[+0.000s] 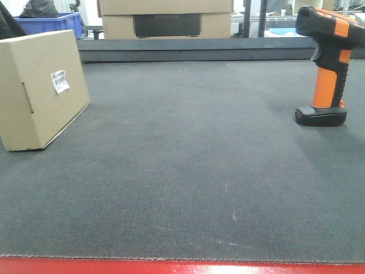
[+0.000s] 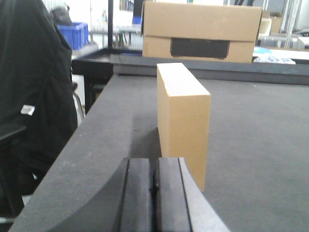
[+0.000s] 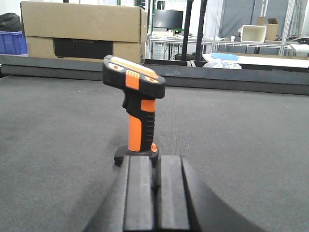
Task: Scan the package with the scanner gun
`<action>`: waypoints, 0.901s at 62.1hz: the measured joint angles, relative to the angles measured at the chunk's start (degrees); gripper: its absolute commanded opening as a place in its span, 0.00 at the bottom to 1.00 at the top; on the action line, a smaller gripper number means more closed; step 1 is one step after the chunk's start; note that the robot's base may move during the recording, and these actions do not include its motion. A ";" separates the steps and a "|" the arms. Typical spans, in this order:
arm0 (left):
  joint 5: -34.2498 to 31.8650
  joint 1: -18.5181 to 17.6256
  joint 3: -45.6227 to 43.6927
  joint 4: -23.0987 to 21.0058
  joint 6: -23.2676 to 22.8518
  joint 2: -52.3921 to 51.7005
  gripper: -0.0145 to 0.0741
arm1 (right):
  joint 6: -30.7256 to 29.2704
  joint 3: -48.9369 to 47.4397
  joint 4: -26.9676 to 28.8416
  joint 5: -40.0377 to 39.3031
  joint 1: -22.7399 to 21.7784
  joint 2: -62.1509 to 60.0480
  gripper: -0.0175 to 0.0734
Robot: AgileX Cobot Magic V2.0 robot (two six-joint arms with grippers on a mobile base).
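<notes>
Left fingers (image 2: 140,198) sit closed facing the small tan cardboard package (image 2: 183,116), right fingers (image 3: 140,193) closed facing the orange-and-black pistol-shaped scanner gun (image 3: 139,111).

**Surroundings: bench top and back of room**

Dark grey textured mat (image 1: 182,171) covers the bench; red strip (image 1: 182,267) along its near edge; raised dark ledge (image 1: 194,50) at the far edge. Behind the ledge, large tan carton (image 1: 165,20) with a dark rectangular panel (image 1: 166,25). Blue crate (image 1: 54,23) far left; black garment (image 2: 34,96) beside the bench, small white tag (image 2: 27,110) on it. Background on the right: dark monitor (image 3: 168,19), white bin (image 3: 252,32), small cardboard box (image 3: 268,21) on metal shelving.
</notes>
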 measured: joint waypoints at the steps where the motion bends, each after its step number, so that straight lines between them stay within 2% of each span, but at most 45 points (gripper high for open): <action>1: 0.42 0.00 -0.78 -0.11 0.00 0.56 0.04 | 0.00 0.00 0.00 0.00 0.00 0.00 0.01; 6: 3.08 0.00 -6.13 -0.49 0.00 5.09 0.04 | 0.00 0.00 0.00 0.00 0.00 0.00 0.01; 20: 16.67 0.00 -26.01 -1.17 0.09 27.73 0.04 | 0.00 0.00 0.00 0.00 0.00 0.00 0.01; 42: 20.45 0.00 -46.75 -1.84 0.33 55.62 0.04 | 0.00 0.00 0.00 0.00 0.00 0.00 0.01; 49: 26.67 -0.80 -56.30 -1.84 0.33 63.62 0.04 | 0.00 0.00 0.00 0.00 0.00 0.00 0.01; 56: 33.49 -3.23 -66.34 -1.72 0.45 71.84 0.04 | 0.00 0.00 0.00 0.00 0.00 0.00 0.01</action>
